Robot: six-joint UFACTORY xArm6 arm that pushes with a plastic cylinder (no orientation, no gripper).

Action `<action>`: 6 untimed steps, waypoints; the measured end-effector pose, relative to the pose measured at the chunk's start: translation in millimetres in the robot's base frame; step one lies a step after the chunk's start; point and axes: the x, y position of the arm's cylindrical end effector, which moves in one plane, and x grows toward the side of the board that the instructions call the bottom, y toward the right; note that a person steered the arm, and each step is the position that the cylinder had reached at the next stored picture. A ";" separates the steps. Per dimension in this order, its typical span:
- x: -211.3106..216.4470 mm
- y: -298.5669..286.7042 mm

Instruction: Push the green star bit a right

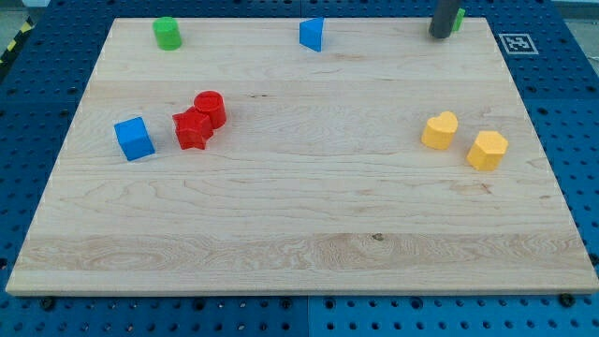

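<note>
A green block (459, 19) sits at the view's top right edge of the wooden board (299, 215). It is mostly hidden behind my rod, so I cannot make out its shape. My tip (438, 36) rests on the board at the green block's left side, touching or nearly touching it.
A green cylinder (168, 33) stands at the top left. A blue triangular block (313, 34) is at top centre. A blue cube (134, 139), a red star (192, 129) and a red cylinder (211, 108) are at the left. A yellow heart (440, 130) and a yellow hexagon (488, 150) are at the right.
</note>
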 end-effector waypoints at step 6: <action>-40.7 13.6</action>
